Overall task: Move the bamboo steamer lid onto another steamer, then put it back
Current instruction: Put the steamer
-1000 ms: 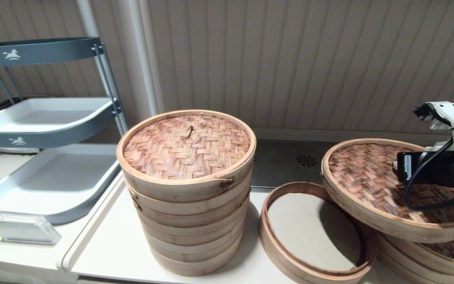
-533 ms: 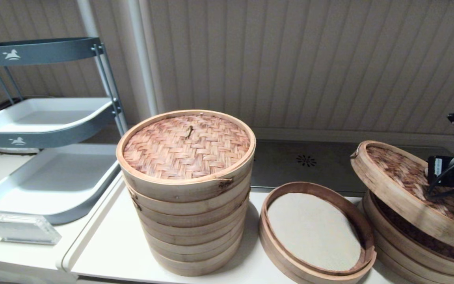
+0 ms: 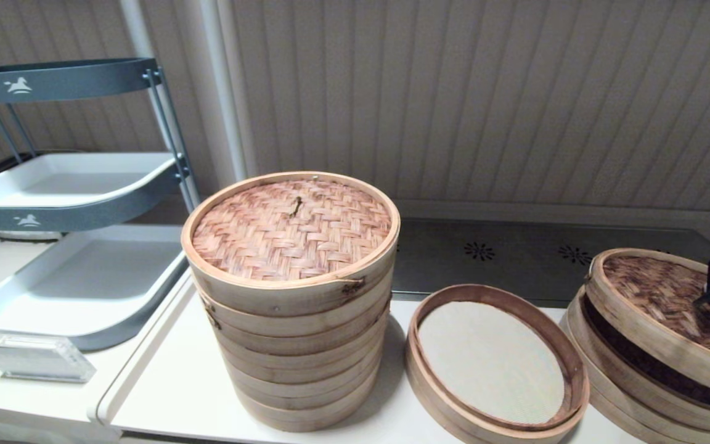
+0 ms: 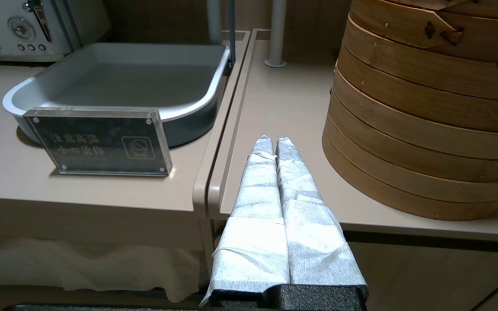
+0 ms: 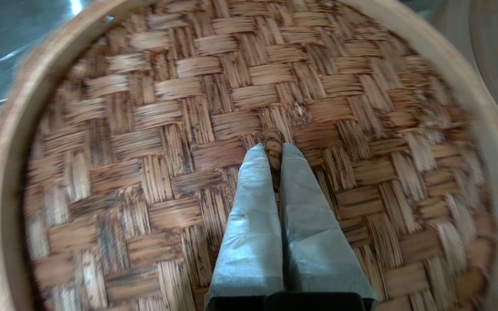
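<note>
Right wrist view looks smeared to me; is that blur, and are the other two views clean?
Right wrist view: the bamboo steamer lid is streaked toward its rim, sharper near the right tool at the knot. Head view: sharp. Left wrist view: sharp, the left tool crisp.

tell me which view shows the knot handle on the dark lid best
The right wrist view: the knot handle sits pinched between the right pincer tips. The head view shows only the tilted bamboo steamer lid, its centre hidden. The left wrist view misses it.

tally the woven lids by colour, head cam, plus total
Dark brown: 1, the bamboo steamer lid, tilted on the stack at far right, right gripper shut on its knot.
Reddish-orange: 1, the lighter lid on the tall steamer.
Total: 2
</note>
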### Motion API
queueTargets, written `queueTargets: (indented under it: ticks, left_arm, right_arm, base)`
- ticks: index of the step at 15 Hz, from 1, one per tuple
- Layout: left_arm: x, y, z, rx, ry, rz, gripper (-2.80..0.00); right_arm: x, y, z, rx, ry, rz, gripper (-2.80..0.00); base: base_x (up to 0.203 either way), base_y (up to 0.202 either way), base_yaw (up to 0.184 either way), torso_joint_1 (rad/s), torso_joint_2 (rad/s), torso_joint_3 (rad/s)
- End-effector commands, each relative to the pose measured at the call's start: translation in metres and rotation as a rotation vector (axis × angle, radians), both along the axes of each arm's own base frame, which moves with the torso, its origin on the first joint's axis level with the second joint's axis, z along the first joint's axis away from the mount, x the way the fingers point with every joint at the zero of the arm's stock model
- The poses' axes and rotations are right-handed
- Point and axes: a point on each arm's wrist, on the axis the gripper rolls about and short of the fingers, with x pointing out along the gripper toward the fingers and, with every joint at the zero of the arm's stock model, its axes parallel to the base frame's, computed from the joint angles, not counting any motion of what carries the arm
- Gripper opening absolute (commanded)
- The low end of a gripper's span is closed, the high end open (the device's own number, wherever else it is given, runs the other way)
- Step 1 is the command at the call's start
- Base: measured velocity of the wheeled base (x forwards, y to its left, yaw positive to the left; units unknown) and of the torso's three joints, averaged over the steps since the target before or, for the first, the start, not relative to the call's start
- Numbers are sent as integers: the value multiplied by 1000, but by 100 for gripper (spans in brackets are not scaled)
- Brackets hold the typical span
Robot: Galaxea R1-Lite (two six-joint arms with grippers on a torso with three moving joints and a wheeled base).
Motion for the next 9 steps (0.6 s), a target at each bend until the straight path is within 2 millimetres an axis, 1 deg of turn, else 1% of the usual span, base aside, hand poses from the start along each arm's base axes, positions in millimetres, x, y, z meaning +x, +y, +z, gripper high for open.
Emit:
queueTargets:
  ticks: [1, 4, 9]
  left_arm:
    - [2, 0, -7, 0, 22, -1, -280]
    - [2, 0, -7, 0, 22, -1, -280]
    - [2, 0, -7, 0, 22, -1, -280]
  right_arm:
    - [3, -5, -7, 10, 19, -13, -280]
    - [7, -7, -11, 14, 30, -12, -280]
    - [7, -22, -22, 8, 28, -43, -280]
  base:
    - [0, 0, 0, 0, 0, 0]
    - [0, 0, 0, 0, 0, 0]
    - [0, 0, 0, 0, 0, 0]
